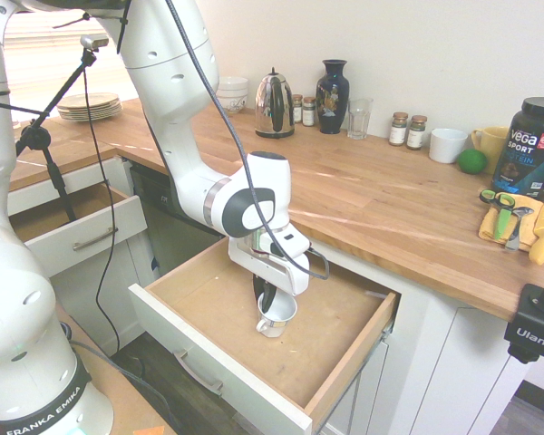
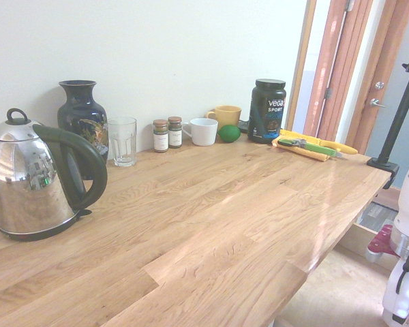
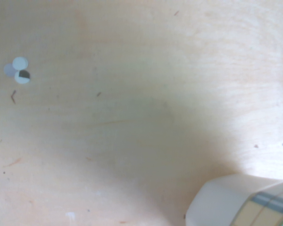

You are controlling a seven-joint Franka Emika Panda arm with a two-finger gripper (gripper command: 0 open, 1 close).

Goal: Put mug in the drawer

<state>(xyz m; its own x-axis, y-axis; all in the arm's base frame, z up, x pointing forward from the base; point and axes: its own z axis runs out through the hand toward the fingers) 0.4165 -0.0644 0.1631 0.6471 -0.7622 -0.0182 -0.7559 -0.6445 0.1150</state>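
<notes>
The end effector pinches the small white tapered mug inside the wide white-fronted wooden drawer.

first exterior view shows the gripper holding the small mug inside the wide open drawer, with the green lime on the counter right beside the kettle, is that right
Not quite: in the first exterior view the green lime sits beside the plain white mug, away from the kettle.

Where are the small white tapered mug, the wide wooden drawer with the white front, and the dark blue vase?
Small white tapered mug [image 1: 274,325]: first exterior view, outer side wall.
Wide wooden drawer [image 1: 245,379]: first exterior view, white front panel.
Dark blue vase [image 2: 82,112]: second exterior view, body.
</notes>
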